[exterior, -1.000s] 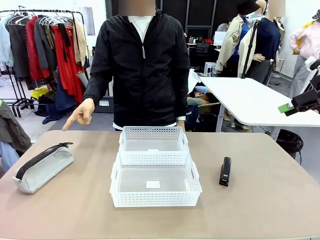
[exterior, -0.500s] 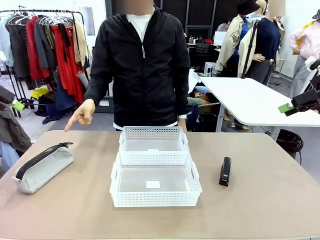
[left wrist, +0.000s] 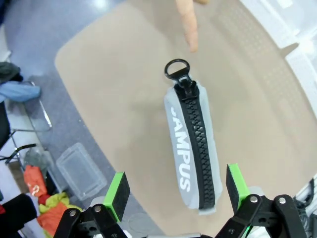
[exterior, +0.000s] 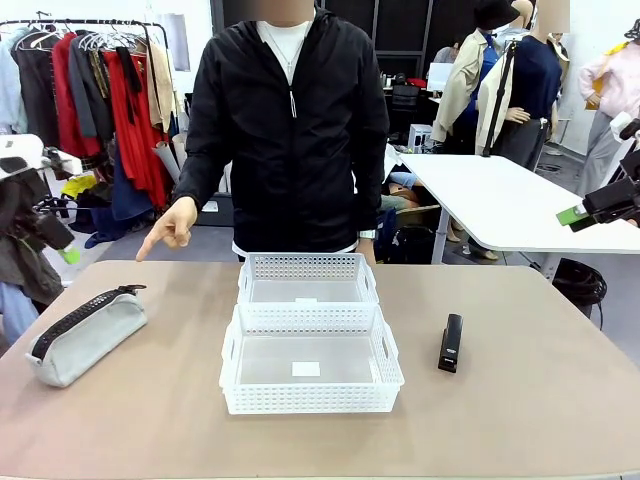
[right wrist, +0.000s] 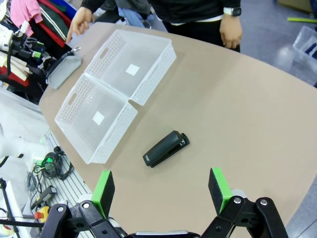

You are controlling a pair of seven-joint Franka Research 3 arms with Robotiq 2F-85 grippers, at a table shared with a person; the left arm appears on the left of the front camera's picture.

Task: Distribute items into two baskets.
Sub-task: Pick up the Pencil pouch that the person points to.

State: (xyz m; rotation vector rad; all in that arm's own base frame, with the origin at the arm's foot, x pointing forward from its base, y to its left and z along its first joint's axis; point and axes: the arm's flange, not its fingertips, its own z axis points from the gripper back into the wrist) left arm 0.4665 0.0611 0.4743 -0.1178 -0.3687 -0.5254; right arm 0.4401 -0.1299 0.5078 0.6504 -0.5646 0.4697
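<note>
Currently left gripper (left wrist: 176, 191) jaws apart; grey pencil case (left wrist: 190, 148) lies lengthwise just ahead, in line with the gap, untouched. Right gripper (right wrist: 161, 191) jaws apart; stapler (right wrist: 166, 148) on table ahead, centred between the fingers. Two baskets (right wrist: 115, 135) beyond it, off toward the left finger.

Bare tabletop (exterior: 520, 410) on both sides, baskets blocking the middle.
The near basket (exterior: 310, 400) and the far basket (exterior: 308, 268) stand touching, one behind the other, at the middle; their walls bar a low sideways pass, though both are open from above. To their left a lane of bare surface runs up to the pencil case (exterior: 85, 335), which lies near the left edge. The person's pointing hand (exterior: 172, 226) hangs above the far left edge, near the case's far end. To the right the stapler (exterior: 451, 343) lies alone, with free surface all round it.
</note>
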